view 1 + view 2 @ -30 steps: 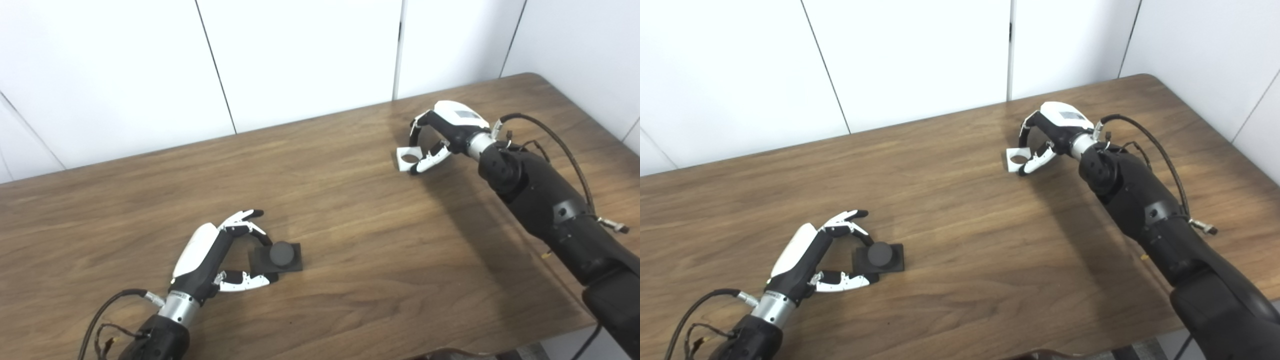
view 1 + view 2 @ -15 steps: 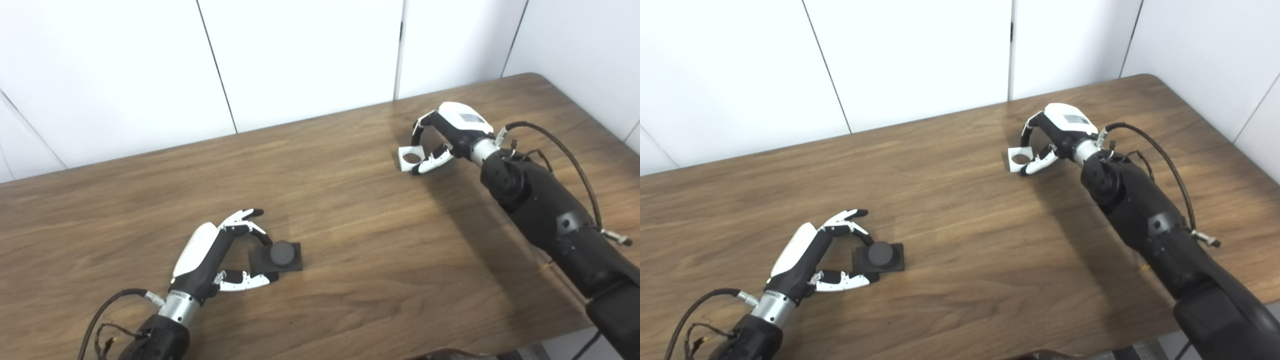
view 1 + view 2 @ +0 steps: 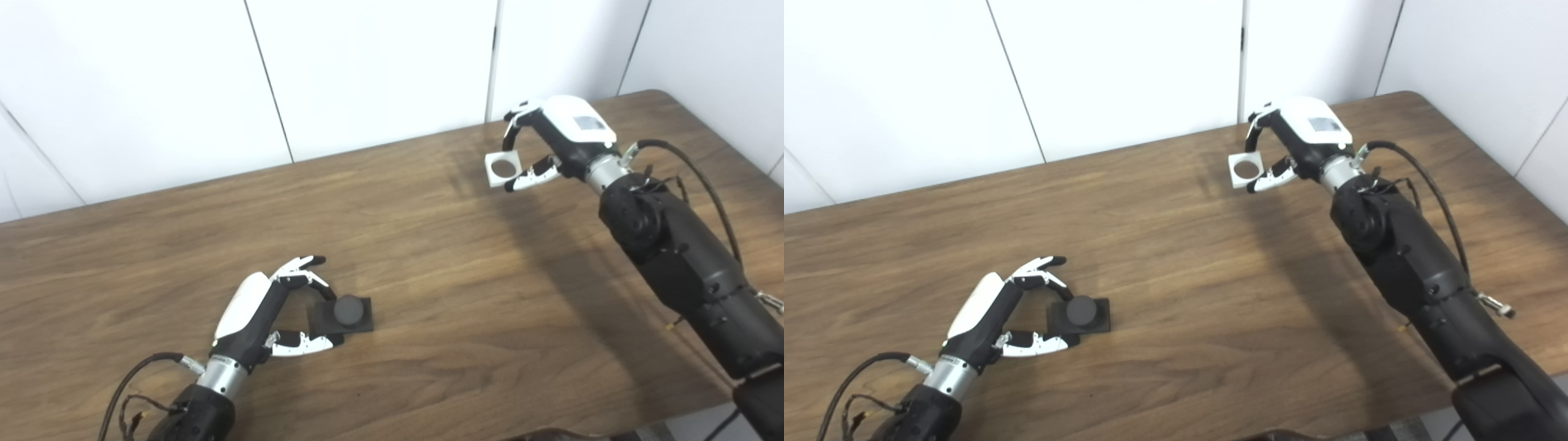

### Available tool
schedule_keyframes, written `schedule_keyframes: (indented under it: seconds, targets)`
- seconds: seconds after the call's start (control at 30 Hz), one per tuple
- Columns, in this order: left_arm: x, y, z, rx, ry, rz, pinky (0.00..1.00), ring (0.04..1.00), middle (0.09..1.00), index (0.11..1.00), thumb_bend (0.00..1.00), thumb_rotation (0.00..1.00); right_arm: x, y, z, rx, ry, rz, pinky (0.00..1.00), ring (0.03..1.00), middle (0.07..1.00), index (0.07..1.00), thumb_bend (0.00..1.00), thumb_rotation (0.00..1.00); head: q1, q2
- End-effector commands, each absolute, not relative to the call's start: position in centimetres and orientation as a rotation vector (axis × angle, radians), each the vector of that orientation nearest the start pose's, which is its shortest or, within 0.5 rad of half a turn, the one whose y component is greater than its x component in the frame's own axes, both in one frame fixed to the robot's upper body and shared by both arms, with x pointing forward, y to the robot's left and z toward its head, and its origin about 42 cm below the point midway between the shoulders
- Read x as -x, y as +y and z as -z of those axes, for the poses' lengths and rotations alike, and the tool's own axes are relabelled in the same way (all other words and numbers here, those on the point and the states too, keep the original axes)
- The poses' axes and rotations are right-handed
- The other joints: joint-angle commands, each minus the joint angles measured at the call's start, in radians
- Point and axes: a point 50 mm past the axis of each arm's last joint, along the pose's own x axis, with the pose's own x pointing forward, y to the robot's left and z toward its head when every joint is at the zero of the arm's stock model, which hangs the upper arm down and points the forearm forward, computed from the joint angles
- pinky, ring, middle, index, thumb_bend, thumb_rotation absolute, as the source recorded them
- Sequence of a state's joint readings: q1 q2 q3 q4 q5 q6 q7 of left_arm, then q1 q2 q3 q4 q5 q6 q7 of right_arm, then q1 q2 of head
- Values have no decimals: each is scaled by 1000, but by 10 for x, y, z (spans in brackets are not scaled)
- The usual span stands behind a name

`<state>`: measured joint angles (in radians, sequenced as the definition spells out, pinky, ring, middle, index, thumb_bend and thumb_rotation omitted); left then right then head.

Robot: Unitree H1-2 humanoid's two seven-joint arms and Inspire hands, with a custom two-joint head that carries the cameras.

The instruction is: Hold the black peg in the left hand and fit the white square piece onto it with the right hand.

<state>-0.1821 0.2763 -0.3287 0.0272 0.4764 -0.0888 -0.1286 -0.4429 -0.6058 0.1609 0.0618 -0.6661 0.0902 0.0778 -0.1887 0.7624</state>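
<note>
In the upper right of the frame, the right hand (image 3: 560, 144) is pinching the flat white square piece with a round hole (image 3: 503, 169) between fingers and thumb, clear of the brown wooden table (image 3: 429, 275). At lower left, the left hand (image 3: 263, 312) is cupping the black round peg on its square black base (image 3: 343, 313), fingertips and thumb touching the base edges as it is sitting on the table; whether the grip is firm is unclear. The carry step is under way, I judge. Next comes securing the peg, bringing the piece across, and lining its hole over the peg.

Wooden table (image 3: 465, 318); white panelled wall (image 3: 367, 67) behind.
</note>
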Motion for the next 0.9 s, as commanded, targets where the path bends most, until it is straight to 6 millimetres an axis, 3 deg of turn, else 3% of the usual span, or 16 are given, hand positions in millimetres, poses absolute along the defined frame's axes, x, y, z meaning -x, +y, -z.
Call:
schedule_keyframes:
  seconds: [0.0, 0.1, 0.53, 0.87]
  targets:
    - [-314, 197, -105, -815, -84, 527, 835, 927, 887, 489, 519, 84, -404, -336, -292, 1305, -360, 10, 858, 899, 810, 481, 522, 136, 6, 1]
    - [-314, 196, -106, -817, -81, 523, 852, 931, 888, 489, 519, 84, -400, -331, -298, 1318, -388, -14, 837, 895, 814, 481, 521, 137, 22, 4]
    - [-321, 178, -97, -872, -8, 453, 881, 929, 880, 490, 518, 87, -371, -319, -311, 1283, -501, -88, 807, 883, 812, 480, 522, 138, 212, 27]
    - [-326, 171, -93, -889, 9, 438, 821, 919, 876, 493, 517, 88, -363, -314, -315, 1271, -580, -139, 776, 874, 808, 480, 523, 138, 234, 39]
